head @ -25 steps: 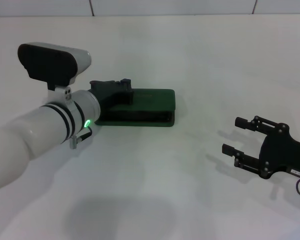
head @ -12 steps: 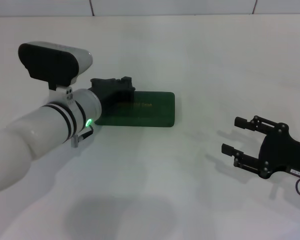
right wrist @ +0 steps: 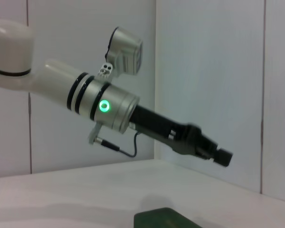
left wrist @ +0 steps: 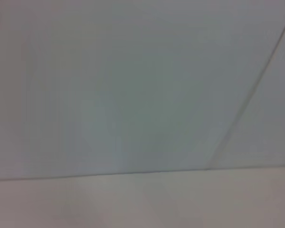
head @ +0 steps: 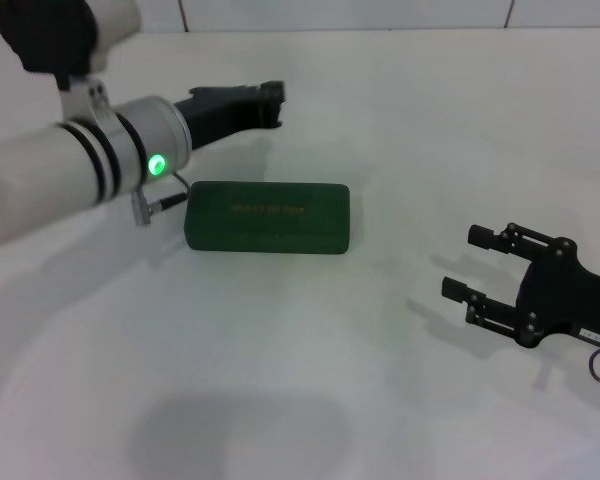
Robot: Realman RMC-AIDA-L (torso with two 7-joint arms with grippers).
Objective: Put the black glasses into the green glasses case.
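The green glasses case (head: 268, 217) lies shut on the white surface (head: 400, 120), gold lettering up; my right wrist view catches only its edge (right wrist: 166, 219). My left gripper (head: 272, 96) hangs above and behind it, holding nothing; its fingers are nearly closed. My right gripper (head: 470, 266) rests well apart, fingers spread and empty.

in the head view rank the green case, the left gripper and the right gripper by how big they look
1. green glasses case, largest.
2. right gripper, though nearer the camera.
3. left gripper, smallest; seen edge-on, so unsure.
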